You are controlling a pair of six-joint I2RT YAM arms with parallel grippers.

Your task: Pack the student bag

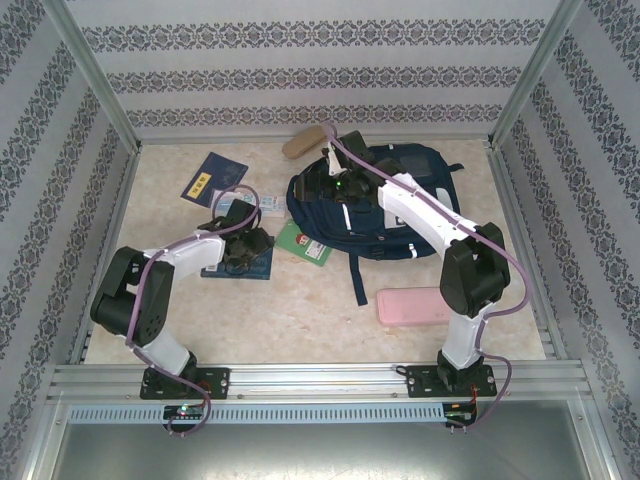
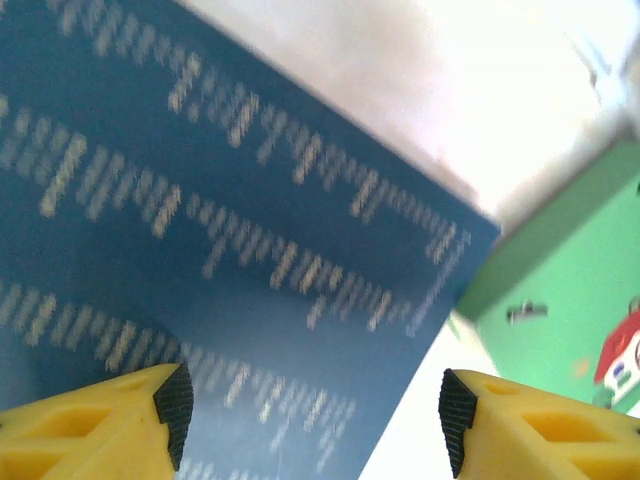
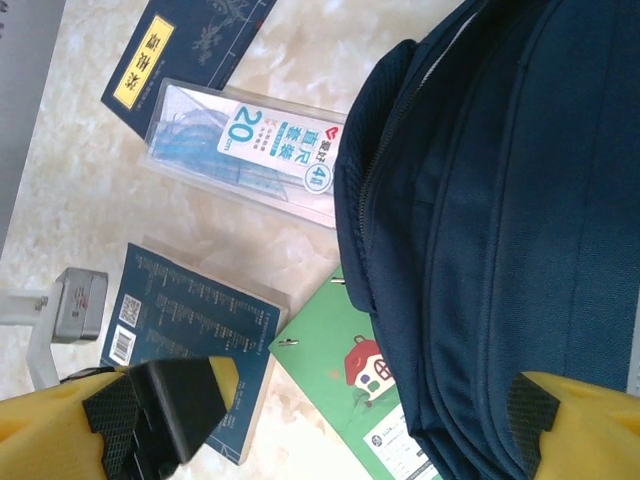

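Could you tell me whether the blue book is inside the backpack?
Outside the backpack: the blue book lies flat on the table beside the green notebook.

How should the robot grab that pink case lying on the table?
Probably by the middle of the pink case, coming straight down from above with the jaws across its narrow width. It lies flat on the table and is long and slim, so the two long sides are easiest to pinch, and a middle hold should keep it level.

Striped patterned walls (image 1: 300,70) enclose a pale marbled tabletop (image 1: 300,310).
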